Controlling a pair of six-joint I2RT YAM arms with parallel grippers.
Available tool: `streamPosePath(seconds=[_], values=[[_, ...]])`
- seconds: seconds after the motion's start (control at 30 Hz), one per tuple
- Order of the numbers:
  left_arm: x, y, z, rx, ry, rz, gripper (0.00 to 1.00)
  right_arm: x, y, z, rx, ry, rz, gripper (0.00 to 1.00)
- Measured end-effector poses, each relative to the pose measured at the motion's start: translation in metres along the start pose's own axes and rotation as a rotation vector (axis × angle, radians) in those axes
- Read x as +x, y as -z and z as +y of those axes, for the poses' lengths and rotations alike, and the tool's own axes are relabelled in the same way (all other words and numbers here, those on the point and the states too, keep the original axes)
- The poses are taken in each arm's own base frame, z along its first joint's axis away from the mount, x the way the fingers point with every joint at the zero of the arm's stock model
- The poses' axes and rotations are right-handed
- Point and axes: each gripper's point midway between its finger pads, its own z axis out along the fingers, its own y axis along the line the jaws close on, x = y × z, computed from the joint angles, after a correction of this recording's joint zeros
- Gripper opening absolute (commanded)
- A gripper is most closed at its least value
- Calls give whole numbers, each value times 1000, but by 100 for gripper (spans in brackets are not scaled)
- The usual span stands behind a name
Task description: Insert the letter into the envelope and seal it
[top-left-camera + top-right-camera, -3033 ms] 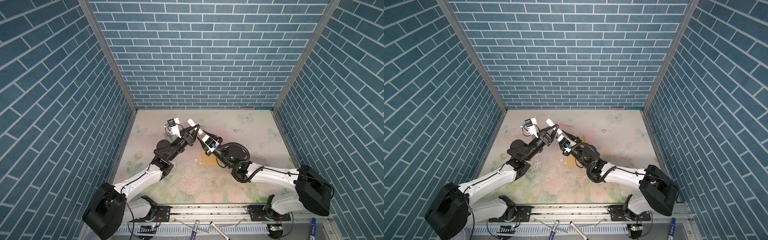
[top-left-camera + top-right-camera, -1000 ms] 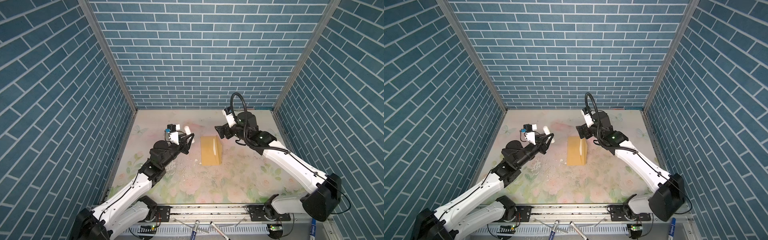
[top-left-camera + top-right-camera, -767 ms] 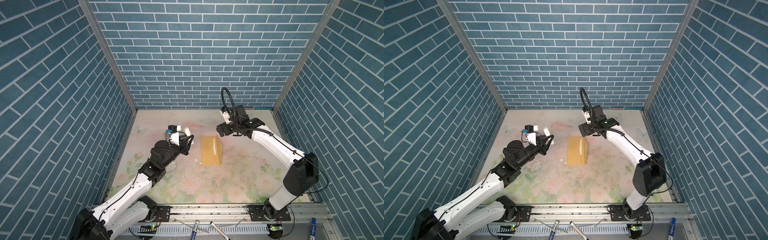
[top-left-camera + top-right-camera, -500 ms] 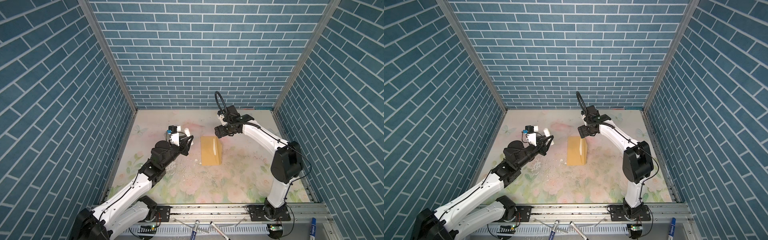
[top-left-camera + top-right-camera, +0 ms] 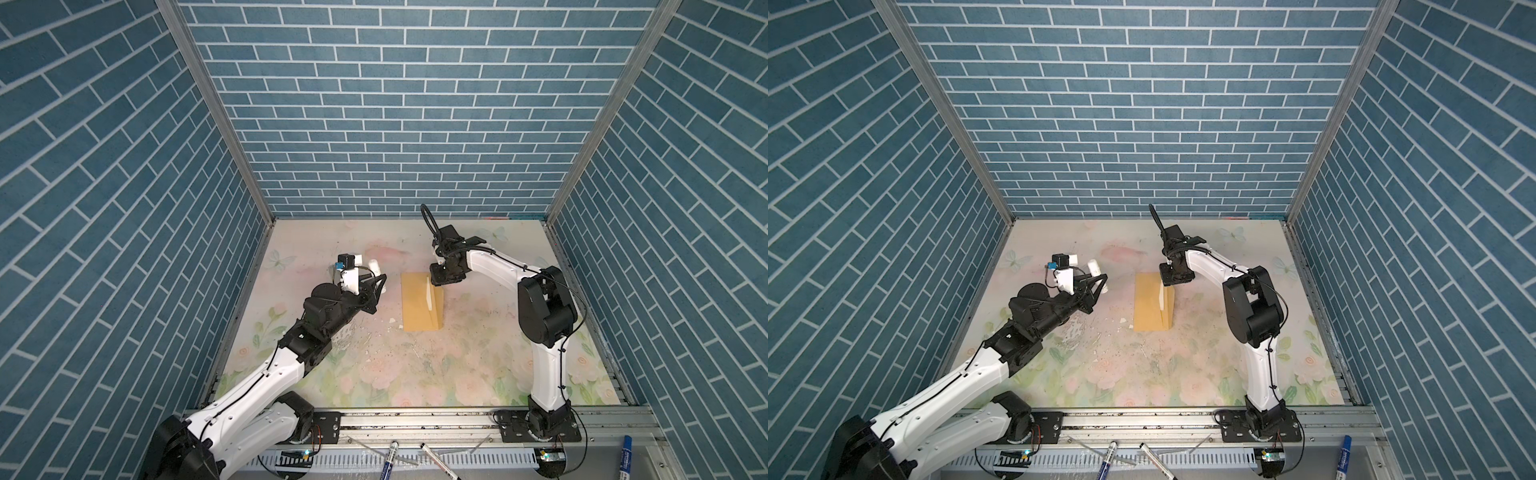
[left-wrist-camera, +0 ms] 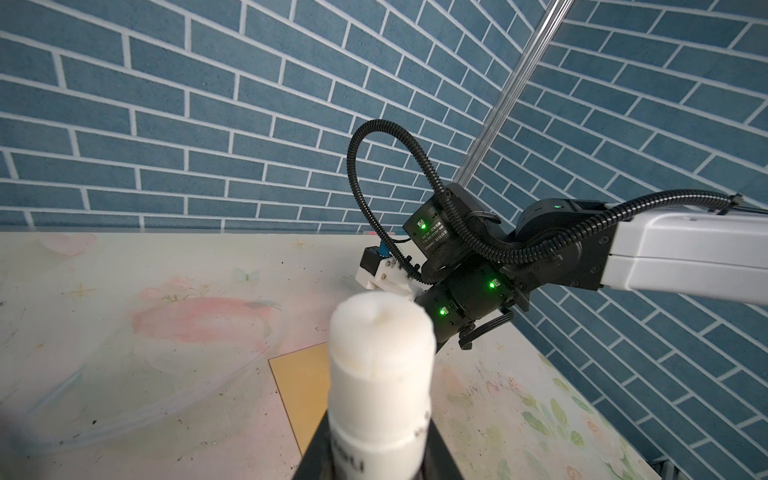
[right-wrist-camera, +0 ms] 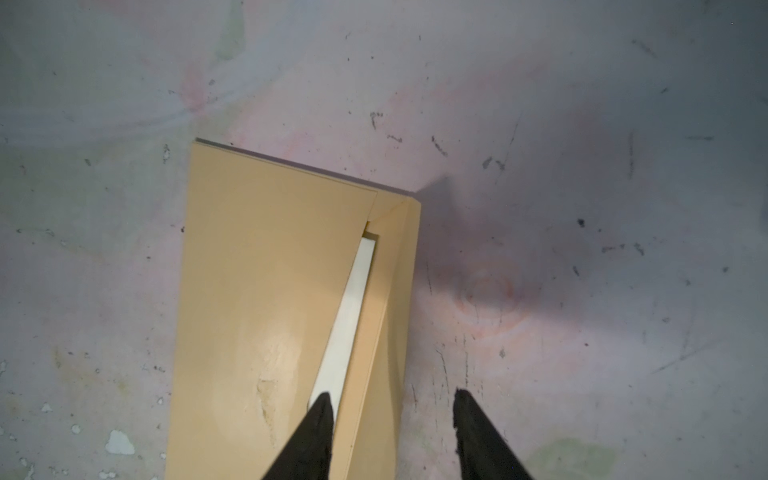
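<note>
While the long mustard-yellow kraft paper envelope (image 5: 415,303) lies flat mid-way across the flower-printed tabletop (image 5: 415,374), its pointed flap (image 7: 392,291) is not yet down. The thin pale strip showing in the gap is probably the white paper letter (image 7: 349,320), tucked inside.

Your right gripper (image 7: 390,405) sits at the envelope's far end with its fingers apart and nothing clamped: one tip is over the pale strip, the other over bare table beyond the fold. Your left gripper (image 5: 376,282) is clamped on a white cylindrical tube (image 6: 380,365), held off to the envelope's side and clear of it.

Watch that inner tip. If you close here, I'd expect it to catch the letter's edge along with the flap and drag the sheet back out, or crease the flap crookedly. The light envelope could also skate, since nothing pins it.

A second ago your right arm hung higher and behind the envelope with its fingers slightly closer together. It has since come down onto the far end. The left arm and the envelope have barely shifted.
</note>
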Motion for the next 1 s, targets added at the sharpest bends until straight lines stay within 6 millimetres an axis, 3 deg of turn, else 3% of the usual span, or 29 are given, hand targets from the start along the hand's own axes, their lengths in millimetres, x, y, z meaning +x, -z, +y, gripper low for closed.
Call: streamPosePath(seconds=[0.17,0.37,0.63,0.73,0.9,1.0], values=[[3,0,1,-2,1,6,0,4,-10,-1,1,-29,23,28],[4,0,2,-3,1,7,0,6,-16,2,-16,-58,35,0],[6,1,2,-2,1,6,0,-2,-8,11,-107,-166,-29,0],[6,1,2,0,1,3,0,-8,14,15,-169,-265,-116,0],[2,2,-1,14,-1,-12,0,-33,75,22,-314,-471,-366,0],[-1,2,-3,22,0,-20,0,-37,101,16,-395,-639,-511,0]])
